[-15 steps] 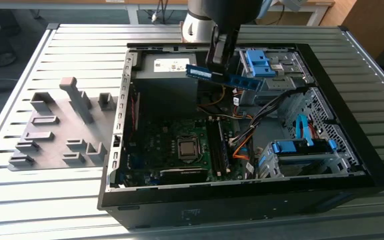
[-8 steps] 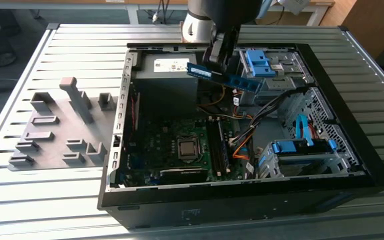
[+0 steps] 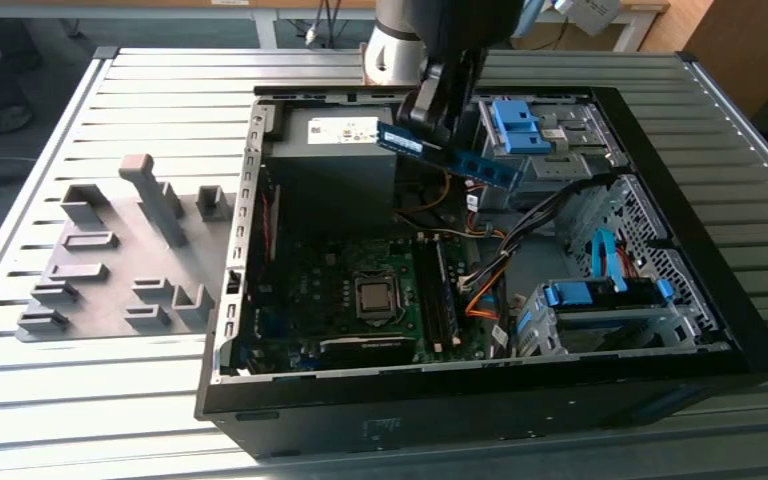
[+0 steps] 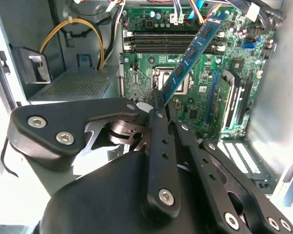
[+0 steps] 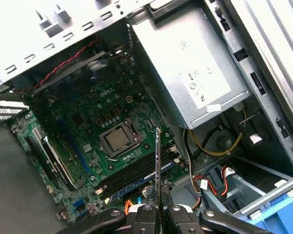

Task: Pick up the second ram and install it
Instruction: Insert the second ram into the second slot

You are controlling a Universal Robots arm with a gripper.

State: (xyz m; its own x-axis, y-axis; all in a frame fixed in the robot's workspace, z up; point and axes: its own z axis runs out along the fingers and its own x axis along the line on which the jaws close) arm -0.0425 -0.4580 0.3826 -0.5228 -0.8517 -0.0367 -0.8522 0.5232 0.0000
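Note:
The second ram is a long blue-green stick with dark chips, hanging tilted above the open computer case, over its back half. My gripper is shut on it near its middle. In the second wrist view the ram slants out from the gripper over the green motherboard. The first wrist view has the ram edge-on as a thin line rising from the gripper, above the long memory slots beside the processor socket.
A grey power supply fills the case's back corner beside the ram. Blue drive-bay clips and a drive cage line the exterior view's right, with loose cables. Grey fixture blocks stand on the slatted table, left of the case.

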